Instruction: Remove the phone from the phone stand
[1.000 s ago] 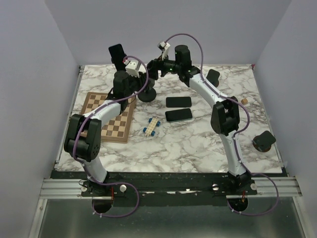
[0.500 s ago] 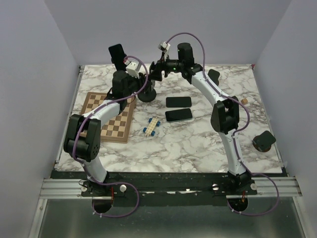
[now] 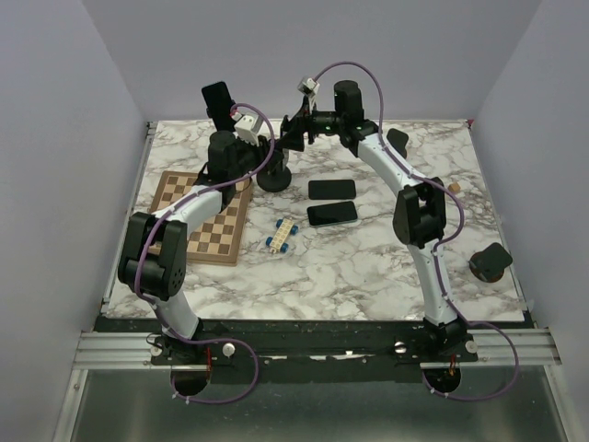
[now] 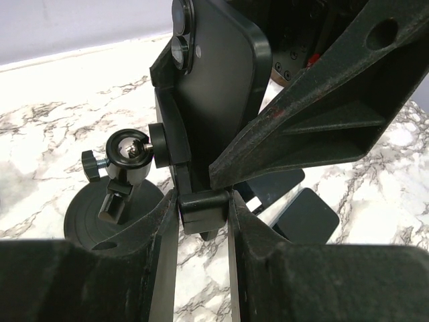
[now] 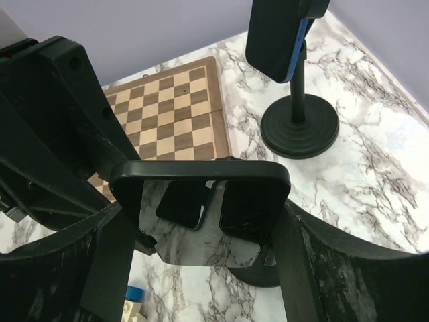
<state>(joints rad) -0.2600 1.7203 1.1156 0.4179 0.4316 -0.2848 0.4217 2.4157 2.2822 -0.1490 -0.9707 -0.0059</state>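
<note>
The black phone [image 4: 218, 87] stands upright in the cradle of the phone stand [image 4: 127, 161], camera lenses at its top. My left gripper [image 4: 203, 208] is shut on the stand's lower clamp block. My right gripper [image 5: 201, 221] is shut on the phone's two side edges, and the phone's glossy screen [image 5: 201, 201] faces that camera. From above, both grippers meet over the stand's round base [image 3: 274, 178], the left gripper [image 3: 270, 158] beside the right gripper [image 3: 291, 135]. The phone's lower end is hidden behind the clamp.
A second stand holding a blue-edged phone [image 3: 217, 99] is at the back left. A chessboard [image 3: 204, 217] lies on the left. Two phones [image 3: 331, 189] [image 3: 331, 213] lie flat mid-table with a toy car [image 3: 283, 235] near them. More stands [image 3: 489, 262] [image 3: 396, 142] are on the right.
My right wrist has shifted slightly with the phone in its grip. My left arm has stayed on the stand.
</note>
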